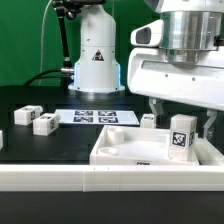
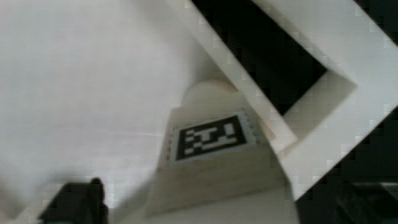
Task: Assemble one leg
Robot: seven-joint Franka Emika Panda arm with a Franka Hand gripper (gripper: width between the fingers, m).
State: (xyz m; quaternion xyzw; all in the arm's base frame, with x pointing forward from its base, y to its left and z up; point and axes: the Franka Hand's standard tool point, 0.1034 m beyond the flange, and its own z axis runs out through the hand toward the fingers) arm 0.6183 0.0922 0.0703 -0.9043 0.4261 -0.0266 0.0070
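Note:
A leg [image 1: 180, 138], a small white block with a black-and-white tag, stands upright in the near right corner of the large white panel [image 1: 120, 155]. My gripper [image 1: 180, 118] hangs over it, one finger on each side, with gaps between the fingers and the leg. In the wrist view the leg [image 2: 222, 140] sits between the dark fingertips [image 2: 80, 200], against the panel's raised rim [image 2: 302, 60]. The gripper [image 2: 222, 205] is open and holds nothing.
Two more legs [image 1: 25, 115] [image 1: 44, 123] lie on the black table at the exterior view's left. A third [image 1: 148, 120] lies behind the panel. The marker board [image 1: 95, 117] lies in front of the robot base [image 1: 97, 55]. A white ledge [image 1: 60, 178] runs along the front.

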